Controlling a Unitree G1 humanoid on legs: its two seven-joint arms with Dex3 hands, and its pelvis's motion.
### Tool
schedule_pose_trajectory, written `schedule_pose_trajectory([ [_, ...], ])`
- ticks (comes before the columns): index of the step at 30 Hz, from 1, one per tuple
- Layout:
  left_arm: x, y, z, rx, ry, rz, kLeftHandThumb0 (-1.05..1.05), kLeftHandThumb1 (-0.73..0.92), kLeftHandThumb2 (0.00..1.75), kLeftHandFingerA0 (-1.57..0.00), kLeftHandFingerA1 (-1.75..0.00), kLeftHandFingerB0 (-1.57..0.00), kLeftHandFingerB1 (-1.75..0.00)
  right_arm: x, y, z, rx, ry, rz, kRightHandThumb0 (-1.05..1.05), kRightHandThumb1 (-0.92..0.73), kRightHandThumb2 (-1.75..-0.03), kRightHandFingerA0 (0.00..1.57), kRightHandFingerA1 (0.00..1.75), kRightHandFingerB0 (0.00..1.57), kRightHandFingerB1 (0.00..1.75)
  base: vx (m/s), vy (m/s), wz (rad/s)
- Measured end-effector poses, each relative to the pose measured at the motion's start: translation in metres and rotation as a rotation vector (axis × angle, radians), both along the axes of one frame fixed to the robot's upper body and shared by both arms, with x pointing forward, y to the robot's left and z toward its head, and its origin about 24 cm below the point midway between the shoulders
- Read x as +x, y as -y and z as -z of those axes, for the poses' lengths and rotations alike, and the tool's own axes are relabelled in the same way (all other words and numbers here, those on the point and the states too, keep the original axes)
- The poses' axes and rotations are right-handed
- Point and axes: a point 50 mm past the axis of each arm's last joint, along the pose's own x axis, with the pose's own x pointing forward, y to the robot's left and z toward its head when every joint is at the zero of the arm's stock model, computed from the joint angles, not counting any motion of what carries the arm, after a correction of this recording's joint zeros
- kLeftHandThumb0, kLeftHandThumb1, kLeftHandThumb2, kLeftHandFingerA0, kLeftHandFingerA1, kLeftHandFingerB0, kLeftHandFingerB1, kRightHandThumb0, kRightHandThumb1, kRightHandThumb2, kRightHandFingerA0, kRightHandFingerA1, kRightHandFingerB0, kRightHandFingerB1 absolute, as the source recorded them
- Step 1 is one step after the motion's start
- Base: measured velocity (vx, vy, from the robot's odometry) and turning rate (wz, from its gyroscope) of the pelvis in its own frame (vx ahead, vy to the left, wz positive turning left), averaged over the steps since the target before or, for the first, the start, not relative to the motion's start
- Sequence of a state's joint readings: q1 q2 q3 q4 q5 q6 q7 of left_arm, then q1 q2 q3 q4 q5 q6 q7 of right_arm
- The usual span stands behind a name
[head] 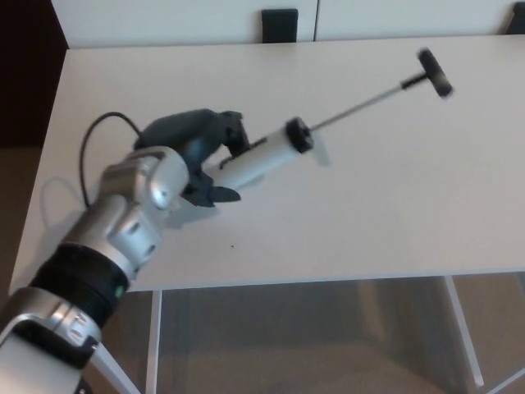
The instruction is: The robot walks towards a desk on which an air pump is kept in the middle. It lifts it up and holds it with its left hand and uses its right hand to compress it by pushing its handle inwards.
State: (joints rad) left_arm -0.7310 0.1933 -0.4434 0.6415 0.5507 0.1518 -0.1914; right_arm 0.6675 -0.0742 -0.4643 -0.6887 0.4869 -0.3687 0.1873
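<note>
The air pump (275,152) has a white barrel with a black collar, a thin metal rod and a black T-handle (433,72). It is held above the white desk (394,197), tilted up to the right with the rod fully out. My left hand (197,152) is shut on the near end of the barrel, left of the desk's middle. Its silver forearm comes in from the lower left. A black cable loops out behind the wrist. My right hand does not show.
A dark chair back (280,25) stands behind the desk's far edge. The desk's front edge runs across the lower picture, with a white leg (463,328) and beige floor below it.
</note>
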Motion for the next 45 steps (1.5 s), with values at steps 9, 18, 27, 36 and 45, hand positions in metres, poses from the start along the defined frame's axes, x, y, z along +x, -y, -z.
schedule_pose_trajectory([
  [9,0.001,-0.018,-0.003,-0.034,-0.048,-0.013,-0.10,0.77,0.67,-0.84,-1.58,-0.61,-1.41,0.047,0.003,-0.034,-0.066,0.134,-0.072,-0.90,-0.76,-1.15,0.00,0.11,0.00,0.09,0.00,0.000,0.00],
  [18,-0.003,-0.019,-0.003,0.036,-0.037,0.039,-0.10,0.76,0.58,-0.72,-1.71,-0.50,-1.48,0.097,0.006,-0.053,-0.081,0.176,-0.128,-0.85,-0.74,-0.98,0.00,0.13,0.00,0.12,0.00,0.000,0.00],
  [27,-0.016,-0.020,0.002,0.204,-0.004,0.171,-0.18,0.77,0.58,-0.63,-1.66,-0.58,-1.08,0.160,0.013,-0.051,-0.043,0.026,-0.165,-0.81,-0.78,-1.13,0.00,0.18,0.00,0.17,0.00,0.000,0.00],
  [36,-0.027,-0.026,0.004,0.326,0.024,0.272,-0.25,0.75,0.51,-0.65,-1.70,-0.44,-1.36,0.206,0.001,-0.023,-0.012,-0.209,-0.228,-0.83,-0.75,-1.13,0.00,0.17,0.00,0.16,0.00,0.000,0.00],
  [45,-0.037,-0.030,0.011,0.377,0.028,0.346,-0.20,0.73,0.61,-0.66,-1.58,-0.58,-1.11,0.222,-0.015,0.023,0.015,-0.448,-0.282,-0.84,-0.75,-1.12,0.00,0.14,0.00,0.13,0.00,0.000,0.00],
])
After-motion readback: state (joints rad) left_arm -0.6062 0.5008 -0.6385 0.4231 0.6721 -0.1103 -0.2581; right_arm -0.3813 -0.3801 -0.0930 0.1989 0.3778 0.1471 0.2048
